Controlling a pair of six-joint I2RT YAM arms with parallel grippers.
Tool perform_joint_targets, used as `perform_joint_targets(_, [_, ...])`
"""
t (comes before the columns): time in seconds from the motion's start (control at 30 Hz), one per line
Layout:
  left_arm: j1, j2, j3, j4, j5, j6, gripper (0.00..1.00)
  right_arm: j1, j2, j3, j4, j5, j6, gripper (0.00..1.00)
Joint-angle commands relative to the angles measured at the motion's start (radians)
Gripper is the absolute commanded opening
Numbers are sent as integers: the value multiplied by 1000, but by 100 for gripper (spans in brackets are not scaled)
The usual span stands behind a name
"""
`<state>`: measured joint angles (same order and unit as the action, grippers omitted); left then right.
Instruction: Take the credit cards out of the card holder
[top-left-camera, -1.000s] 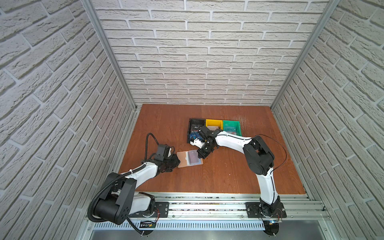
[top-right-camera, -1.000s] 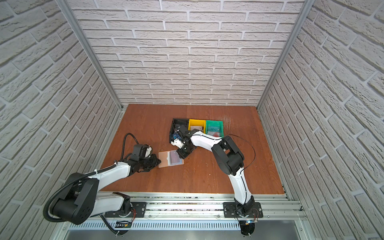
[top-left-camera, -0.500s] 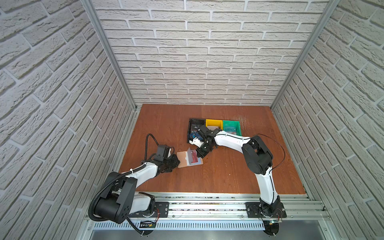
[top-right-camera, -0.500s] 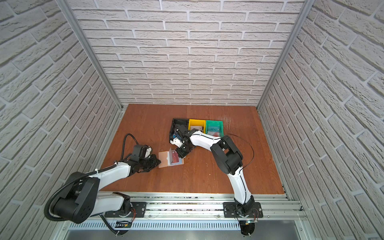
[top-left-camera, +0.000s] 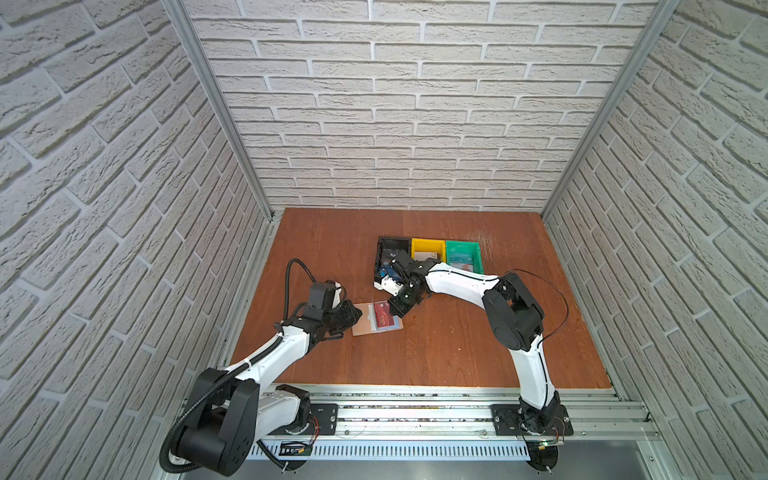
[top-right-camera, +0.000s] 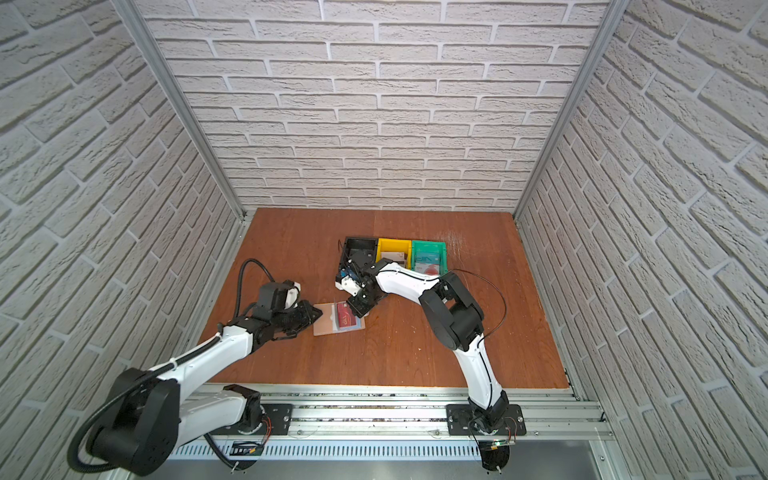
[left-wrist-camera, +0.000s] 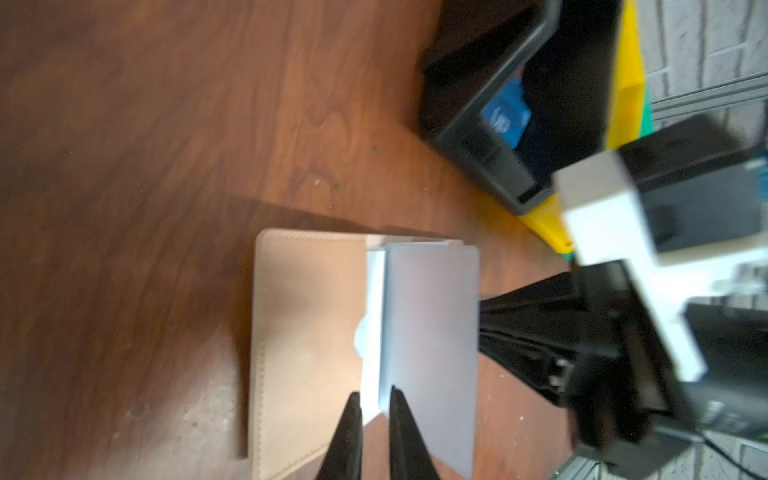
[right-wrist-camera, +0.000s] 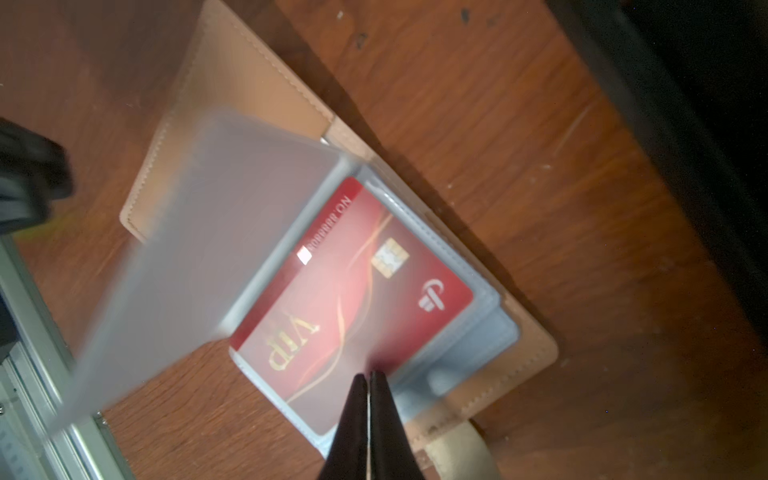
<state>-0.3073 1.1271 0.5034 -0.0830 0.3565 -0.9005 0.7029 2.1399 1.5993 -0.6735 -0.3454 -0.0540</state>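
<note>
Card holder (top-left-camera: 362, 322) lies open on table (top-left-camera: 436, 353), between the grippers. Left gripper (left-wrist-camera: 372, 400): fingers narrow, empty, near a raised clear sleeve (left-wrist-camera: 432, 332). Right gripper (right-wrist-camera: 368, 380): fingers pressed together, tips at edge of red card (right-wrist-camera: 353, 282), which sits in the holder.

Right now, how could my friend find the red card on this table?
On the brown wooden table, find the open tan leatherette card holder lying flat, left of centre. Inside it lies the dark red plastic card with gold "VIP" letters, beside the clear plastic page that stands up. Unlike the blue card in the black plastic bin, it is red.
</note>
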Motion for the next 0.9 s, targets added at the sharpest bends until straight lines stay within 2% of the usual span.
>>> perform_joint_targets(0.0, [11, -56, 39, -77, -1, 15, 16, 13, 18, 30, -4, -8, 20, 8])
perform_joint_targets(0.17, [11, -79, 23, -20, 34, -21, 18, 13, 33, 33, -7, -22, 20, 8])
perform_joint_targets(0.3, [11, -52, 14, 9, 47, -33, 17, 18, 37, 36, 2, -83, 14, 8])
perform_joint_targets(0.5, [27, -73, 2, 12, 63, -35, 18, 33, 45, 52, 98, -298, 57, 8])
perform_joint_targets(0.6, [56, -102, -28, 6, 72, -43, 18, 48, 65, 82, 133, -358, 88, 8])
perform_joint_targets(0.77, [74, -147, -46, 2, 81, -51, 18, 59, 117, 137, 121, -363, 111, 7])
perform_joint_targets(0.87, [72, -138, -52, 31, 87, -58, 19, 56, 120, 132, 114, -326, 114, 7])
